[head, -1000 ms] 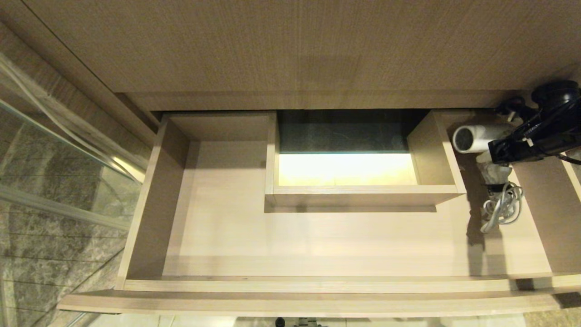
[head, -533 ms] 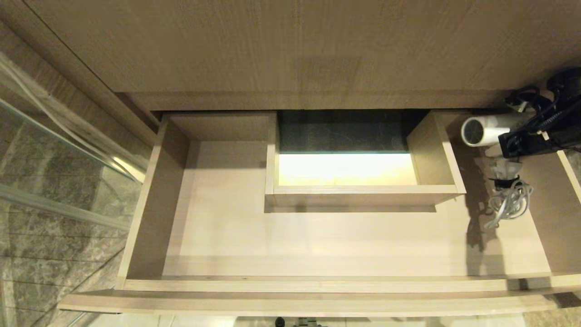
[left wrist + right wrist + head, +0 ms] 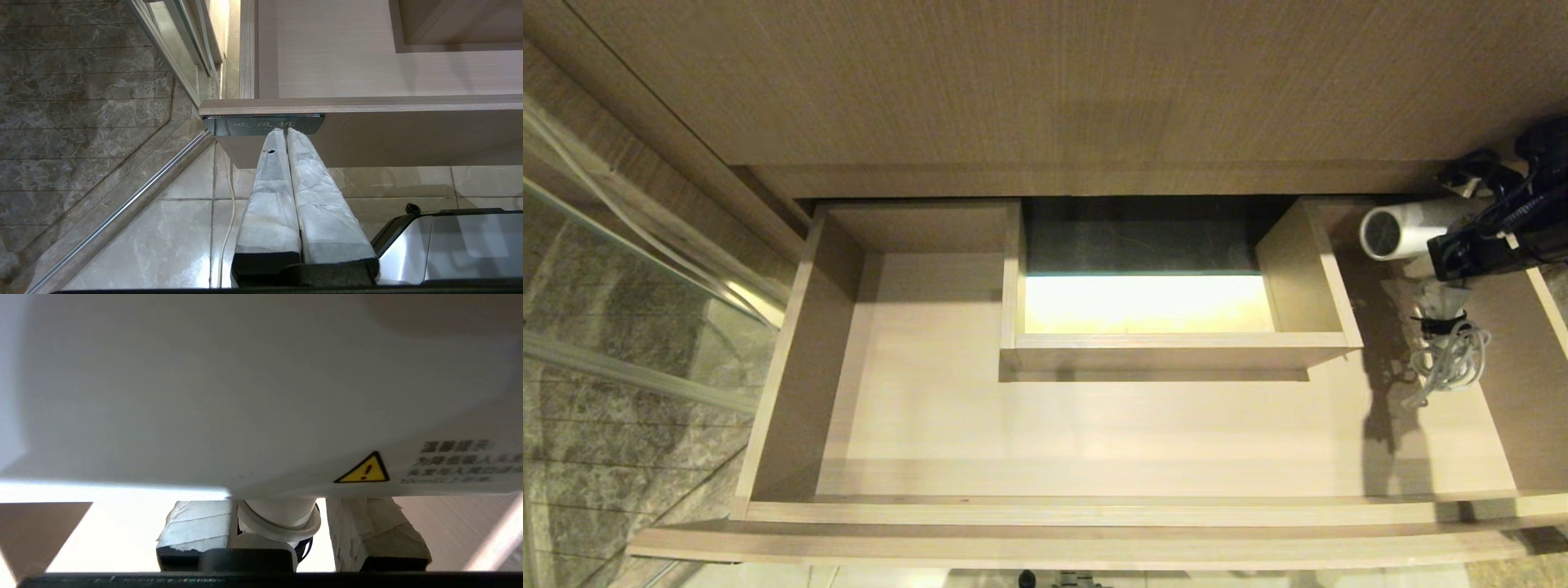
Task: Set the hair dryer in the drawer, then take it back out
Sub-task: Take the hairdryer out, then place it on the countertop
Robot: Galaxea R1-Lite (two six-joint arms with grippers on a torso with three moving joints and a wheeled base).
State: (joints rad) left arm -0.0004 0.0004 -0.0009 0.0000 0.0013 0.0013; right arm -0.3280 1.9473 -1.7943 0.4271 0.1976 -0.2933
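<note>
We see the drawer [image 3: 1094, 425] pulled open. At two o'clock our right claw [image 3: 1462, 249] pinches the dryer [image 3: 1401, 231], held above the drawer's right end with its cord [image 3: 1450, 363] dangling. We judge it is on its way out, still to be set down outside. Since the earlier frame, dryer and claw have shifted toward two o'clock. Our left claw [image 3: 286, 132], pressed together, rests below the drawer front.

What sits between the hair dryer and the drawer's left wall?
In the head view, the boxed cut-out stands between the hair dryer and the drawer's left wall; left of it is bare drawer floor.
</note>
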